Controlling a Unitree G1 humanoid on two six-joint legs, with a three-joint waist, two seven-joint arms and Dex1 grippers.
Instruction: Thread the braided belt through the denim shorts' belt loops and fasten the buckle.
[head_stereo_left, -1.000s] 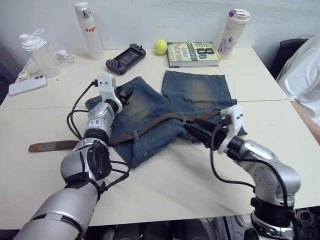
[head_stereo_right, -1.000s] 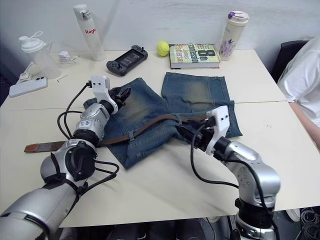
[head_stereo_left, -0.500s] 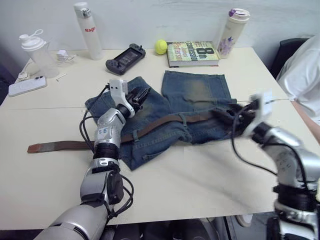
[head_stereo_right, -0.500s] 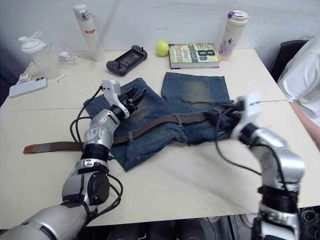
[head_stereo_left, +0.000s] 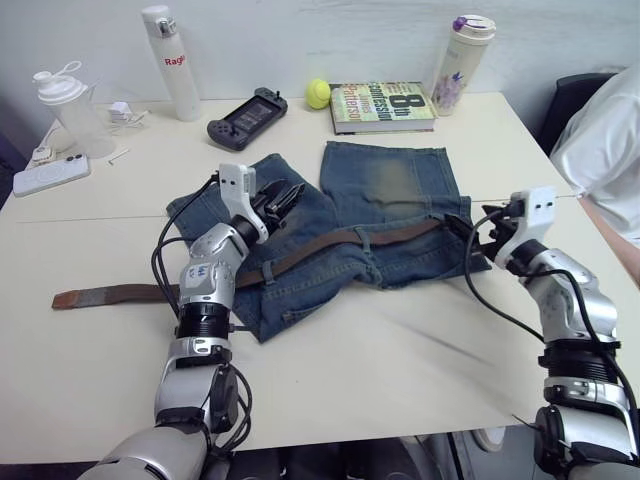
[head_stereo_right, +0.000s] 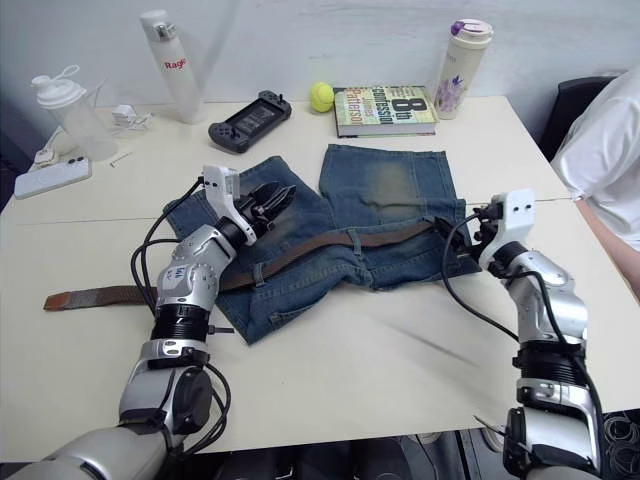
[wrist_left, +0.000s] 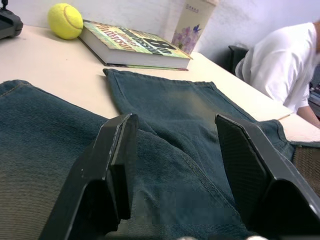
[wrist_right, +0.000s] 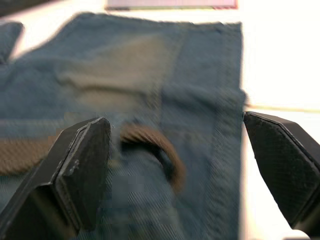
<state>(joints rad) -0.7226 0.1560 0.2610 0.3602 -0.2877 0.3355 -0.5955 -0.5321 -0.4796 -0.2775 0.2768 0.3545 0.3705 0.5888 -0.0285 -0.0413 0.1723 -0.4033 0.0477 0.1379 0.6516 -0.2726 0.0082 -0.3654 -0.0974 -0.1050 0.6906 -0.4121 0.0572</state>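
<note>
From the head view, the shorts (head_stereo_left: 350, 220) are seen spread on the bench (head_stereo_left: 400, 350), with the belt (head_stereo_left: 300, 255) laid across the waistband and one end trailing off to the robot's left. In the left wrist view, the left pincer (wrist_left: 177, 165) is held spread and empty over denim. In the right wrist view, the right pincer (wrist_right: 180, 165) is spread wide, with the belt end curled between.

**Even indoor light, soft blur at the right wrist**

Both head views are bright and evenly lit from overhead, with the pale table (head_stereo_left: 400, 360) showing only faint, soft-edged shadows beneath the denim shorts (head_stereo_left: 330, 230) and the arms. No harsh glare appears. The left wrist view is fairly sharp farther off, while its own fingers (wrist_left: 112, 170) close to the lens look soft. The right wrist view is smeared overall; the braided belt (wrist_right: 155, 150) and denim weave lose detail, and the table beyond is washed out white.
</note>
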